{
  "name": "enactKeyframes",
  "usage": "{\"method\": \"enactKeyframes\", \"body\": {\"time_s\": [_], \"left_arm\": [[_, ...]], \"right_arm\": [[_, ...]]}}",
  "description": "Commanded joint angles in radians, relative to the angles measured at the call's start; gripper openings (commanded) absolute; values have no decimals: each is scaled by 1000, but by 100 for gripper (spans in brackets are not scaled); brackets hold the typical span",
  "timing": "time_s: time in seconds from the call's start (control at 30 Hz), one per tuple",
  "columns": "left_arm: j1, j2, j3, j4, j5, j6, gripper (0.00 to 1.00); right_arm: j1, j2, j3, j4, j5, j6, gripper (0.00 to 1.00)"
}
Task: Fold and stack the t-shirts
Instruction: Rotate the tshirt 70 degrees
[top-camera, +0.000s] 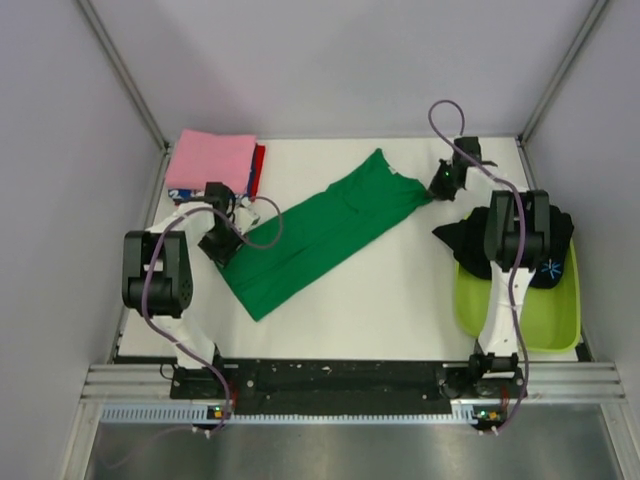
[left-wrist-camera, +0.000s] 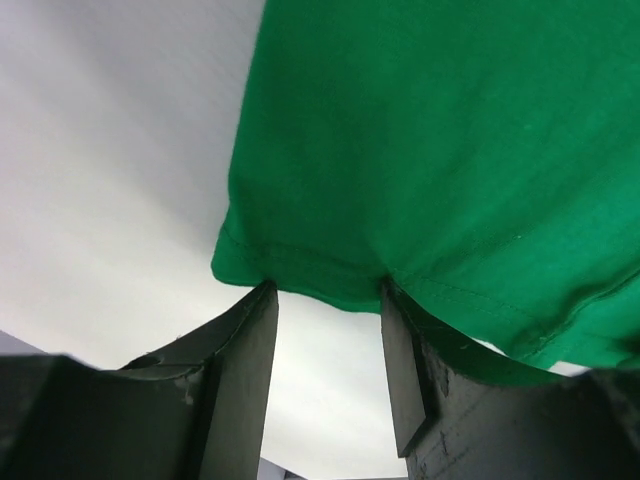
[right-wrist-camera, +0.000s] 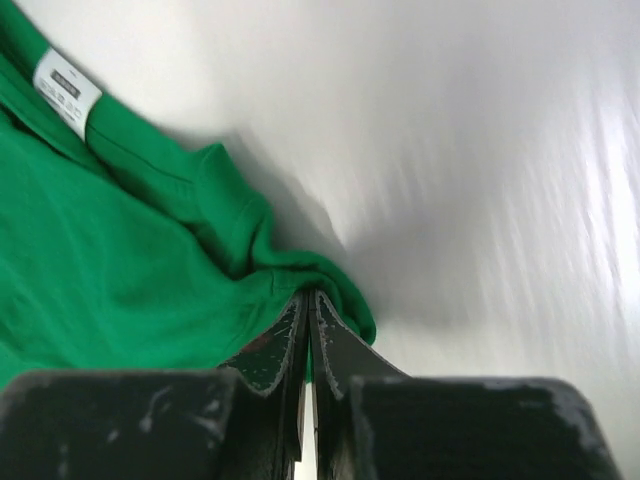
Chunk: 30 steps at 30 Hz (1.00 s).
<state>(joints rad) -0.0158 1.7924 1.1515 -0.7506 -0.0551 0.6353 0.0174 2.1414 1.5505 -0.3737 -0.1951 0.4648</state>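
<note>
Green t-shirt (top-camera: 320, 235) lies spread diagonally across the white table (top-camera: 400, 290). Right gripper (top-camera: 440, 185) is clamped on cloth at its collar end. Left gripper (top-camera: 222, 245) sits at the hem, jaws parted, gripping nothing. Folded pink t-shirt (top-camera: 210, 160) lies far left. Black t-shirt (top-camera: 465, 238) drapes over the lime-green tub (top-camera: 520, 320).

I saw pale grey walls (top-camera: 340, 60) boxing in the white surface (top-camera: 400, 300), a metal rail (top-camera: 340, 378) along its near edge.
</note>
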Motion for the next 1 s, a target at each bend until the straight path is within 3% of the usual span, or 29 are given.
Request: {"method": "enactKeyframes", "body": {"time_s": [0.0, 0.27, 0.37, 0.47, 0.53, 0.63, 0.83, 0.9, 0.97], "left_arm": [[-25, -30, -113, 62, 10, 24, 50], [-308, -237, -390, -48, 246, 79, 50], [-361, -367, -404, -186, 417, 119, 50], [-377, -519, -375, -323, 527, 206, 51], [-375, -606, -340, -381, 532, 263, 53], [-365, -680, -303, -385, 485, 314, 56], [-273, -654, -302, -244, 429, 423, 60], [-199, -637, -293, -228, 466, 513, 61], [-135, -610, -285, -252, 514, 663, 62]], "right_arm": [[12, 199, 225, -77, -85, 18, 2], [13, 414, 696, -61, -112, 95, 1], [13, 378, 755, -41, -95, 42, 14], [16, 274, 726, -22, -171, -85, 36], [32, 160, 639, -13, -226, -188, 49], [78, -97, 351, 100, -292, -348, 66], [283, -659, -507, 664, -535, -725, 74], [381, -795, -678, 700, -607, -866, 78], [502, -886, -769, 610, -618, -1000, 78]]}}
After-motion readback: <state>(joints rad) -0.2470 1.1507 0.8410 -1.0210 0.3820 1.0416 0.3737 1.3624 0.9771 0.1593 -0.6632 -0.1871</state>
